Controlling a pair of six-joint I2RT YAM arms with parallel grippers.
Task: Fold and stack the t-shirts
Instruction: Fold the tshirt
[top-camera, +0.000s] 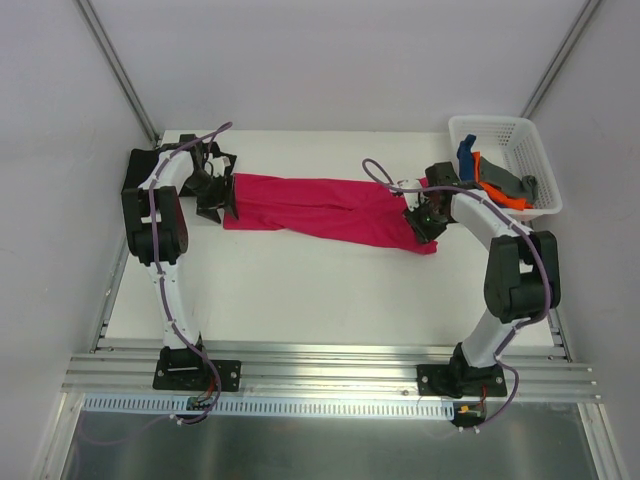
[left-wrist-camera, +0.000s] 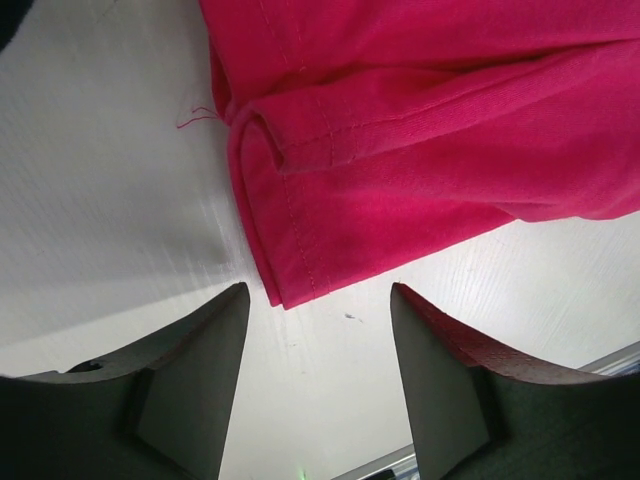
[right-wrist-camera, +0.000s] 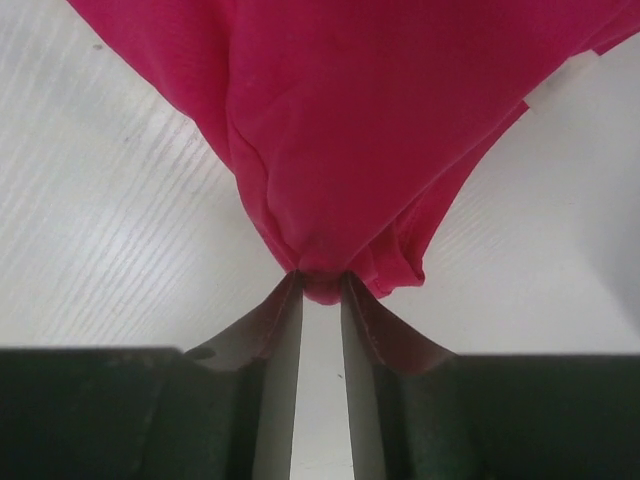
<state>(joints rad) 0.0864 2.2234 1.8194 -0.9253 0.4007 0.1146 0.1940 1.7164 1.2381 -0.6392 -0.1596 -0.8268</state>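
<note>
Pinching only a small bunched tip of the pink t-shirt (right-wrist-camera: 330, 150), the right gripper (right-wrist-camera: 322, 285) has its fingers closed on the cloth, and a strong pull could make this little fold slip out. The shirt lies stretched across the middle of the top view, on the table (top-camera: 300, 290). The left gripper (left-wrist-camera: 318, 300) stands open, and the hem corner only just reaches between its fingers. Closing here could catch one layer only, or nothing.

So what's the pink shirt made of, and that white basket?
The crimson-pink t-shirt looks like soft, matte knitted cotton: it has stitched hems and limp folds. The white basket looks like hard, smooth plastic, going by its stiff moulded lattice walls.
</note>
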